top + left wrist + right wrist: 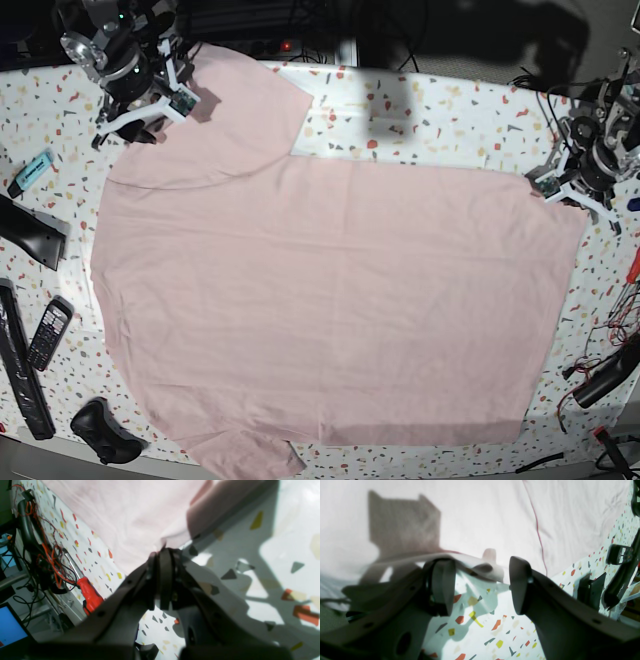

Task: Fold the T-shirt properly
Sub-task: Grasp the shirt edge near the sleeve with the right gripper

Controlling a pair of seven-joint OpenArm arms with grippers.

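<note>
The pale pink T-shirt point(330, 300) lies spread flat, plain side up, over most of the speckled table point(440, 110). At the table's right side my left gripper point(542, 190) is shut on the shirt's corner. The left wrist view shows its fingers point(163, 551) pressed together with the pink cloth point(125, 512) pinched at their tips. At the far left corner my right gripper point(185, 95) stands open at the sleeve. In the right wrist view its jaws point(480, 563) are wide apart, and a raised edge of the shirt point(470, 517) drapes over one finger point(442, 580) and reaches between them.
A phone point(48, 333), a long black remote point(20, 370), a black lump point(100, 430), a black wedge point(30, 235) and a teal item point(30, 172) line the table's left edge. A red-handled screwdriver point(90, 595) and tangled wires point(42, 550) lie at the right edge.
</note>
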